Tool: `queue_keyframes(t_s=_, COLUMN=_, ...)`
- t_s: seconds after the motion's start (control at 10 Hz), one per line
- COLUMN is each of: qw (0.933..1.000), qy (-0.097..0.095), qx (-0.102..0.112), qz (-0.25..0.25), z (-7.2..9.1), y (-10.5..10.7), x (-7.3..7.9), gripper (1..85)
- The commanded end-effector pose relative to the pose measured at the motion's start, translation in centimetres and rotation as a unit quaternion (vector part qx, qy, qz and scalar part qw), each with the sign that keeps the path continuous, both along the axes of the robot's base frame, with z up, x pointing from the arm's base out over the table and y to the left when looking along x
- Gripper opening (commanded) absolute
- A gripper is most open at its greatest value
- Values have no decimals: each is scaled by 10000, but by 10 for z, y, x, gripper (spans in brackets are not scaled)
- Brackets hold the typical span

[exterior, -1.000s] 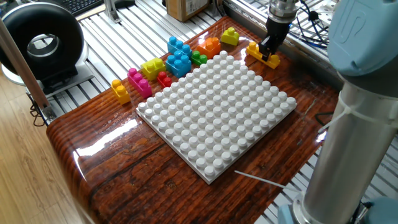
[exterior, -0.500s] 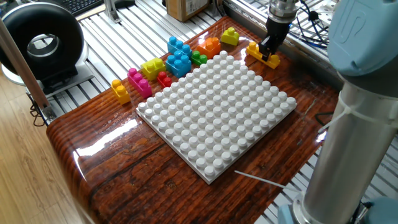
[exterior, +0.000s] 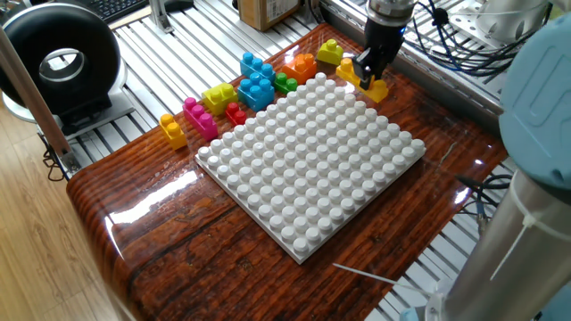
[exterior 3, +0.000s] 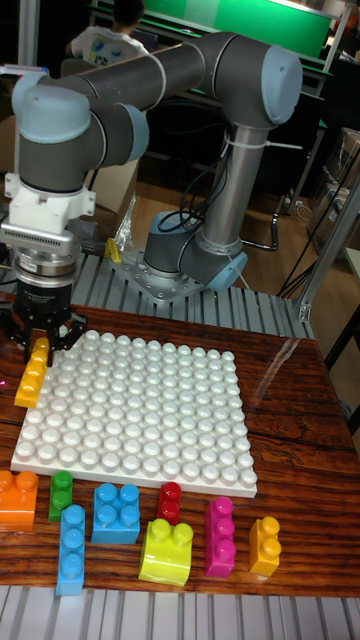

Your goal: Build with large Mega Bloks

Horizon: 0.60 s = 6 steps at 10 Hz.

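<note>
Glossy wooden table (exterior: 178, 232); the two-finger gripper (exterior: 368, 78) grasps a long yellow-orange plastic brick (exterior 3: 33, 373) at the white studded baseplate's (exterior: 312, 160) edge; tilted, it could catch the rim and twist loose.

The fixed view looks down across the bench (exterior: 178, 232) from a raised corner. The tall fixed view faces the arm's base (exterior 3: 185, 260) from the opposite side, nearer and lower. Both share the white baseplate (exterior: 312, 160) and bricks.
</note>
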State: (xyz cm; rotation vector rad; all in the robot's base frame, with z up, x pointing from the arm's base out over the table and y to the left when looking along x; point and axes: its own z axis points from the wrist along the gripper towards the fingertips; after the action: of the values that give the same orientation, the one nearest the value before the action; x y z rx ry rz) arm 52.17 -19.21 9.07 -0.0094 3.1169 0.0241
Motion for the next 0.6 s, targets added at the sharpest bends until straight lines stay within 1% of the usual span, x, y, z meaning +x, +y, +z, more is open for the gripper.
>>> queue_keyframes(t_s=0.0, qw=9999, qy=-89, qx=91, qz=-66, z=-3, y=14, x=2, gripper=10)
queue_keyframes(t_s=0.3, qw=9999, qy=-89, qx=128, qz=-28, z=-7, y=21, x=0, gripper=10)
queue_keyframes(t_s=0.5, qw=9997, qy=-71, qx=160, qz=156, z=-11, y=27, x=-2, gripper=10)
